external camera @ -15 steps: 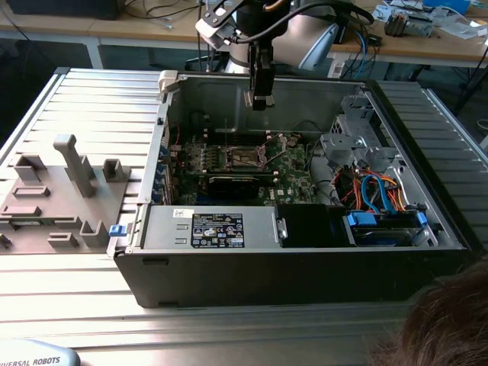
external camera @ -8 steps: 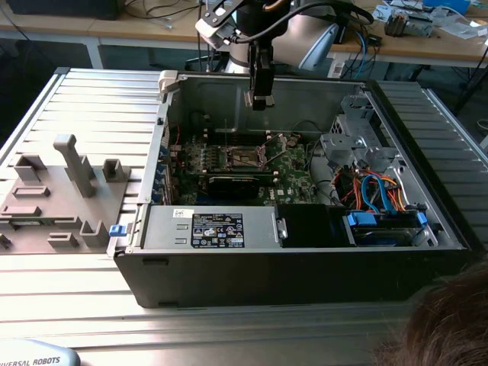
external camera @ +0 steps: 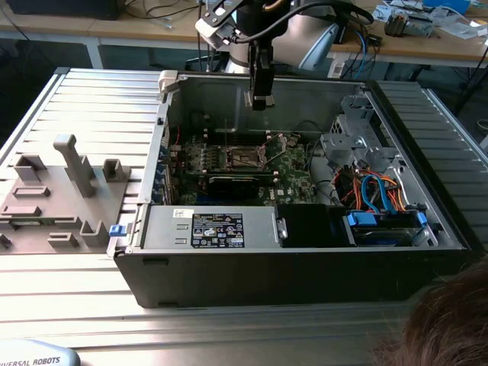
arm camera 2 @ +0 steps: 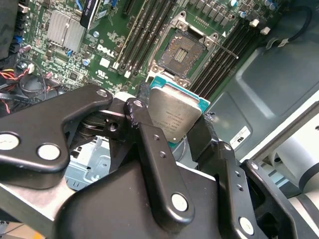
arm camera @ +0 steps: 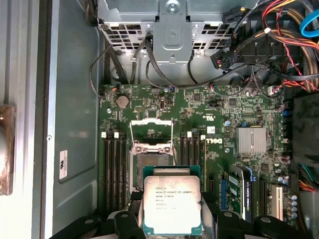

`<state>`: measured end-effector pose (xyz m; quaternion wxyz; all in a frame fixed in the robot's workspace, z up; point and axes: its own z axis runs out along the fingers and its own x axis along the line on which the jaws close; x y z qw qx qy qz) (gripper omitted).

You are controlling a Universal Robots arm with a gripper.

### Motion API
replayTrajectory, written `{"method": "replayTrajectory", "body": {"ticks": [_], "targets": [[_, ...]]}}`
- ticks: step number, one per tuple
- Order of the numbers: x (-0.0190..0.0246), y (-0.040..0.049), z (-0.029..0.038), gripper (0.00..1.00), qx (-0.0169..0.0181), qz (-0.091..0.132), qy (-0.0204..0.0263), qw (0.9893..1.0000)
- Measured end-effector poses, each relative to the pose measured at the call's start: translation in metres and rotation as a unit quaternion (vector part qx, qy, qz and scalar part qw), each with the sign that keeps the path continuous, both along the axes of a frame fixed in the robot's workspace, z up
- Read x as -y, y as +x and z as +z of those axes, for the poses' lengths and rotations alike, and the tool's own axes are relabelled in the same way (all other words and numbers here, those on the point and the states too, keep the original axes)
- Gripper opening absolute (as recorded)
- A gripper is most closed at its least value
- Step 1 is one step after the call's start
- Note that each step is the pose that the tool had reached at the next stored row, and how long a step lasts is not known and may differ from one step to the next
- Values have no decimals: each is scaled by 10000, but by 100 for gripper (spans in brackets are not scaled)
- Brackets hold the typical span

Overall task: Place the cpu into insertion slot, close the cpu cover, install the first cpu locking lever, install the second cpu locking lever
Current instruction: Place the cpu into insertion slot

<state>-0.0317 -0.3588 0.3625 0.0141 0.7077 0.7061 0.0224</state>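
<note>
Ribbed metal desk [external camera: 84, 95] carries an open computer case [external camera: 267, 267], where the claw [arm camera 2: 172, 122] clamps the silver-topped, green-edged cpu [arm camera: 172, 204] above the uncovered insertion slot [arm camera 2: 185, 50].

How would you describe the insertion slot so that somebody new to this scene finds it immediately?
Look inside the open computer case at the green motherboard under the gripper that holds the cpu. Between the two groups of long black memory slots lies the insertion slot. Unlike those narrow slots, it is a dark square with a silver rim.
</note>
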Motion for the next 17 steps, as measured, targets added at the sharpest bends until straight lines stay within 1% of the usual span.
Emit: {"method": "replayTrajectory", "body": {"ticks": [17], "targets": [[0,0,0,54,0,-62,0,10000]]}}
